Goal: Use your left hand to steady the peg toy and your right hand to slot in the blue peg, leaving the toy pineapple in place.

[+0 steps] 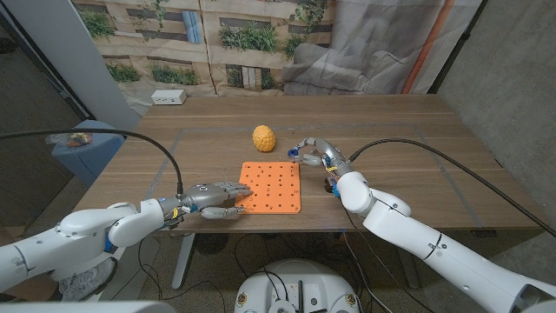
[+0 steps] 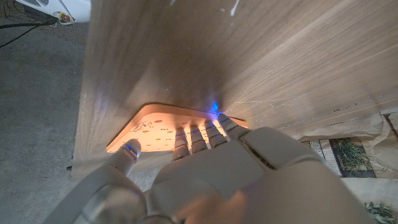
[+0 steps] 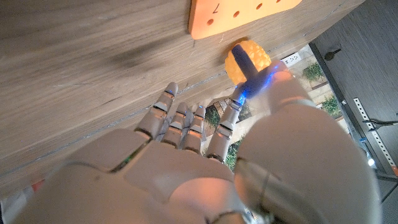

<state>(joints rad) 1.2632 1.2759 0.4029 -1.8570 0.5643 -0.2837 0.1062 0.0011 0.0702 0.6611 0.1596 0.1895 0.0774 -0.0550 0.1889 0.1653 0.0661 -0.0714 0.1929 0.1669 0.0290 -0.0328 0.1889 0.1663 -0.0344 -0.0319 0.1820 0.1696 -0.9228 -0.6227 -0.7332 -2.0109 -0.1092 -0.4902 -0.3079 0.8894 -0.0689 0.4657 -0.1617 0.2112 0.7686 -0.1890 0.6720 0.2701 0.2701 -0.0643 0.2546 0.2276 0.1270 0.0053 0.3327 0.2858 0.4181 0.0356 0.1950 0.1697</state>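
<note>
The orange peg toy (image 1: 271, 187), a flat board with rows of holes, lies in the middle of the table. My left hand (image 1: 215, 200) reaches it from the left, and its fingertips (image 2: 198, 132) rest on the board's (image 2: 155, 124) left edge, with the thumb beside the near corner. The yellow toy pineapple (image 1: 264, 137) stands behind the board. My right hand (image 1: 320, 156) hovers off the board's far right corner. It pinches the dark blue peg (image 3: 247, 67) between thumb and a finger, in front of the pineapple (image 3: 262, 57) and near the board's corner (image 3: 249, 15).
A white power strip (image 1: 169, 97) lies at the table's far left corner. Black cables (image 1: 434, 155) run over the table to both arms. A blue bin (image 1: 87, 149) stands left of the table. Bare wood lies to the right of the board.
</note>
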